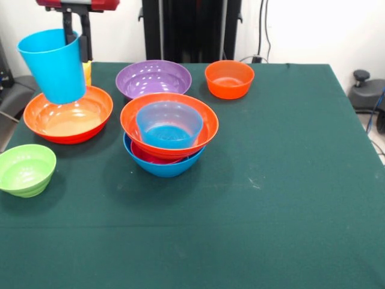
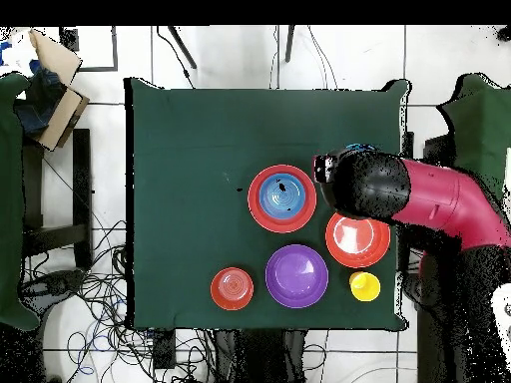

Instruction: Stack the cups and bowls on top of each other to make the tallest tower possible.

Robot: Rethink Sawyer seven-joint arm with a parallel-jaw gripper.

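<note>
My gripper (image 1: 78, 47) is at the far left in the front view, shut on the rim of the sky blue cup (image 1: 55, 69). It holds the cup tilted high above the table, on the near side of a large orange bowl (image 1: 67, 115). The yellow cup (image 1: 88, 72) peeks out behind it and shows in the overhead view (image 2: 364, 286). The tower (image 1: 169, 129) stands mid-table: a large blue bowl (image 1: 163, 167), a magenta bowl (image 1: 147, 158), a large orange bowl (image 1: 204, 123) and a medium blue bowl (image 1: 169, 123), nested. The tower also shows in the overhead view (image 2: 282, 197). There my arm (image 2: 429, 199) hides the gripper and the blue cup.
A purple bowl (image 1: 153, 78) and a small orange bowl (image 1: 229, 78) sit at the far side. A lime green bowl (image 1: 25, 168) sits at the left edge. The green tablecloth (image 1: 289, 198) covers the table. Cables lie on the floor (image 2: 90, 289).
</note>
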